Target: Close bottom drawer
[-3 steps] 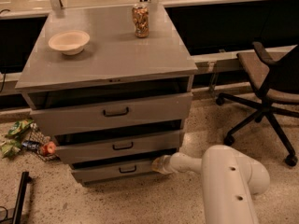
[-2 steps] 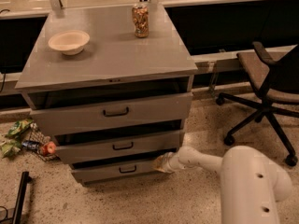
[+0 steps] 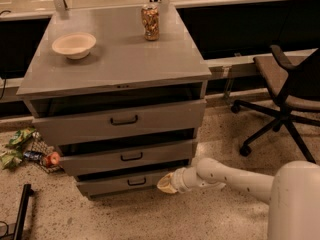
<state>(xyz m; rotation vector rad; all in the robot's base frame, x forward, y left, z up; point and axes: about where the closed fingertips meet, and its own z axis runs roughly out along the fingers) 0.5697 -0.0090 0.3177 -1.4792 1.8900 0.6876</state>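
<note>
The bottom drawer is the lowest of three grey drawers in a grey cabinet, with a small black bar handle. It stands slightly pulled out, with a dark gap above its front. My gripper is at the end of the white arm, low near the floor, in front of the right end of the bottom drawer's front panel. The middle drawer and the top drawer also stand slightly out.
The cabinet top bears a white bowl and a can. A black office chair stands to the right. Snack bags and an apple lie on the floor at the left. A black object lies at bottom left.
My arm has swung right and stretched out, while the gripper has moved up and away from the bottom drawer's front. The drawers look the same.
</note>
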